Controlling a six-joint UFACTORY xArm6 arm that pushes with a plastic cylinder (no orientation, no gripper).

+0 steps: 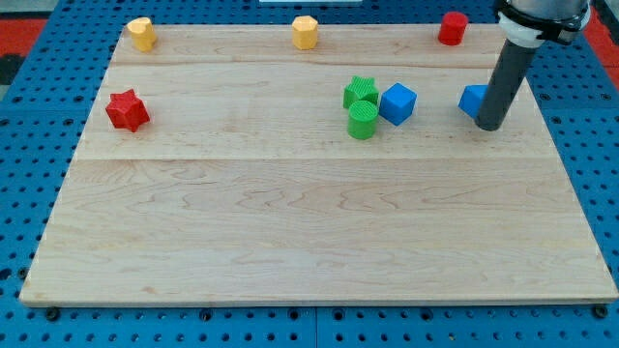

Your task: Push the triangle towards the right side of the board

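A blue block (472, 100), likely the triangle, lies near the board's right edge, its right part hidden behind my rod. My tip (489, 127) rests on the board just to the right of and slightly below this block, touching or nearly touching it. A blue cube (397, 102) sits further left, beside a green star (360, 91) and a green cylinder (363, 120).
A red star (127, 110) lies at the left. A yellow block (142, 33) is at the top left, a yellow hexagonal block (306, 32) at top middle, a red block (452, 28) at top right. The wooden board (309, 232) sits on a blue pegboard.
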